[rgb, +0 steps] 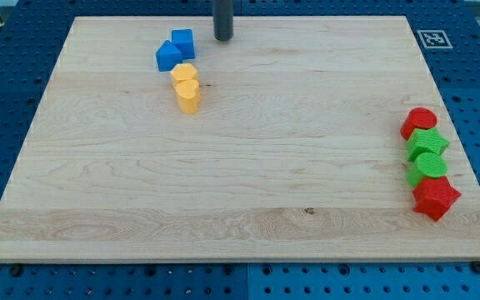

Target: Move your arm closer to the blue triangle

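Two blue blocks sit at the view's top left of the wooden board (240,150). One blue block (183,42), blocky in outline, lies to the upper right of the other blue block (168,56); which one is the triangle I cannot tell for sure. My tip (223,38) stands on the board just to the right of the upper blue block, a small gap apart. Two yellow blocks (184,73) (189,97) lie in a column right below the blue pair.
At the view's right edge stands a column of blocks: a red cylinder (419,122), a green star-like block (427,143), a green cylinder (428,166) and a red star-like block (435,198). A marker tag (432,38) sits beyond the board's top right corner.
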